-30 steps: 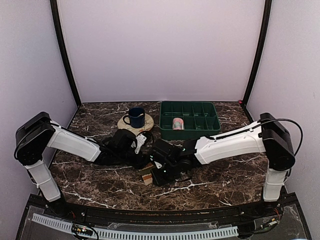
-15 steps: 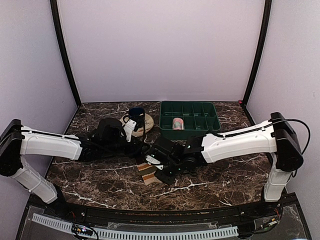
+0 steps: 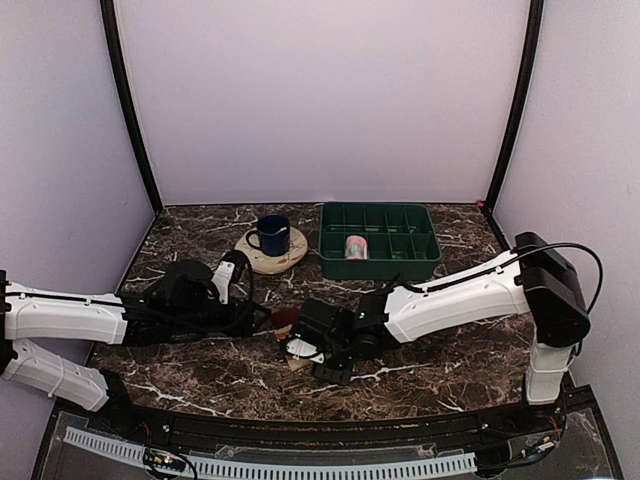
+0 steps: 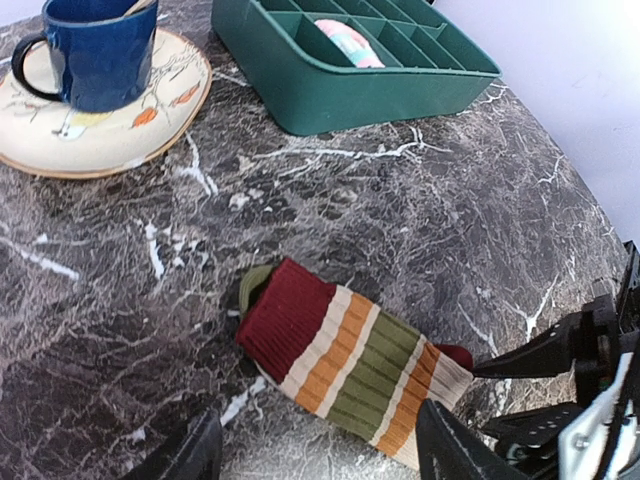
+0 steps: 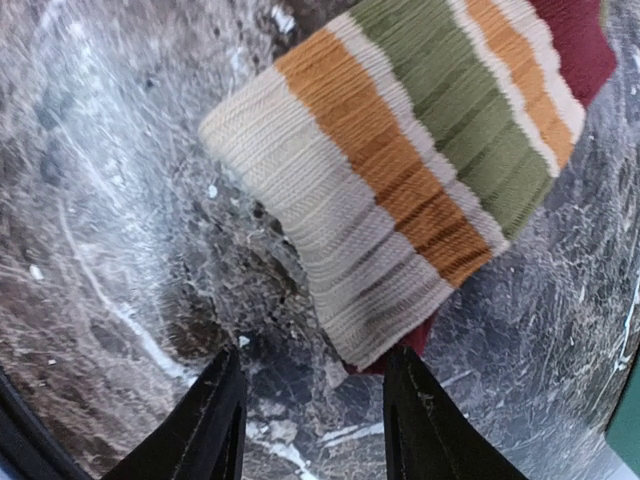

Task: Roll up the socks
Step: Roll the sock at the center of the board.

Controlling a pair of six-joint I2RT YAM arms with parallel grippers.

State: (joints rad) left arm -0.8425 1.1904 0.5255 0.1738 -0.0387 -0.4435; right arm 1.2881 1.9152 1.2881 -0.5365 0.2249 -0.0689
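The striped sock (image 4: 345, 360) lies flat on the worktop (image 4: 480, 220) on the near side of the green tray (image 4: 330, 95), well apart from it. It looks light, limp and ribbed, likely to bunch rather than slip, and its cream end, just before the right gripper (image 5: 312, 400), seems the place to pinch and start the roll. Both sets of jaws stand released, holding nothing; since a second ago the left gripper (image 4: 320, 450) has drawn back off the sock, farther from the tray
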